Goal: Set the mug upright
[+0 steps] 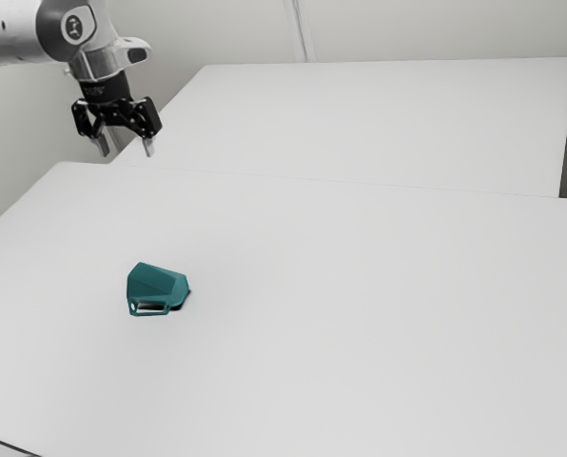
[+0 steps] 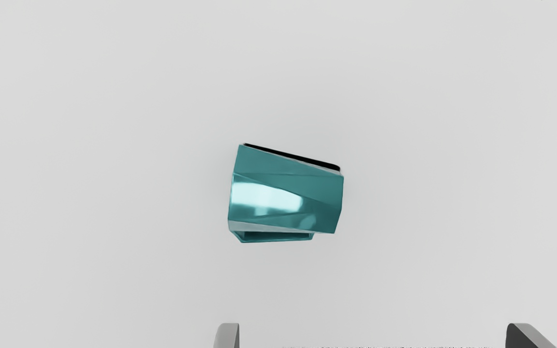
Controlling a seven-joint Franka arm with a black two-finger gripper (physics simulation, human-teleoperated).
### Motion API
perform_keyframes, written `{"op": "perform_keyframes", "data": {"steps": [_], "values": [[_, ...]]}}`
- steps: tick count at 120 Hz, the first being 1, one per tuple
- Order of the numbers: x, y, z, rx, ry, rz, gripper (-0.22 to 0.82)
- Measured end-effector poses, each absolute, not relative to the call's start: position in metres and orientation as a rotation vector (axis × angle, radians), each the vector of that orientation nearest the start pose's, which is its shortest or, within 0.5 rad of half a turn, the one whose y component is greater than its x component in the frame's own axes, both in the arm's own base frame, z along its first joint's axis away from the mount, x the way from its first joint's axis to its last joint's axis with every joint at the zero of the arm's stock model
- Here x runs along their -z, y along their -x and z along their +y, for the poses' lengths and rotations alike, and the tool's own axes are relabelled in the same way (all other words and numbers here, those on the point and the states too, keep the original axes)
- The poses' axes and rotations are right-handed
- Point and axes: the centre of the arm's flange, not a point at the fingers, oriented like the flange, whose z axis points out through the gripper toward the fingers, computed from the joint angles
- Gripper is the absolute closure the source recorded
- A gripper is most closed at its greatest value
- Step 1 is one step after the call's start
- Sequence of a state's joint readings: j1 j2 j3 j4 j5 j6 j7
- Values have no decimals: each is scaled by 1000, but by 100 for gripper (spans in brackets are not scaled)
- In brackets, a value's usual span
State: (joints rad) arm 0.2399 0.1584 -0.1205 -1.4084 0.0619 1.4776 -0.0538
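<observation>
In the exterior view my gripper point(image 1: 124, 149) hangs high above the far part of the table, pointing down, its two fingers wide apart with nothing between them. The teal faceted mug point(image 1: 157, 285) lies on its side on the table, well below the gripper and apart from it. Its handle, in the exterior view, is low against the tabletop on the near side. In the wrist view the mug point(image 2: 285, 193) rests ahead of the open gripper point(image 2: 373, 336), with a narrow strip of handle along the side facing the fingers. The inside of the mug is hidden.
The white table point(image 1: 360, 314) extends around the mug on all sides. Behind it stands another white surface point(image 1: 379, 124), its edge running along the table's far side. A dark line crosses the exterior view's lower left corner.
</observation>
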Motion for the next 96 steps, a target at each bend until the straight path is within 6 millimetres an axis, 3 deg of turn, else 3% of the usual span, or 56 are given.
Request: {"op": "perform_keyframes", "data": {"steps": [16, 24, 42, 69, 77, 86, 96], "values": [[-599, -588, 91, -133, 3122, -286, 0], [-587, -583, 117, -163, 3144, -369, 0], [-508, -547, 199, -241, 3316, -691, 0], [-407, -529, 231, -124, 3566, -929, 0], [-376, -516, 239, -94, 3617, -969, 0], [-362, -504, 253, 17, 3667, -961, 0], [-367, -497, 266, 165, 3712, -844, 0]]}}
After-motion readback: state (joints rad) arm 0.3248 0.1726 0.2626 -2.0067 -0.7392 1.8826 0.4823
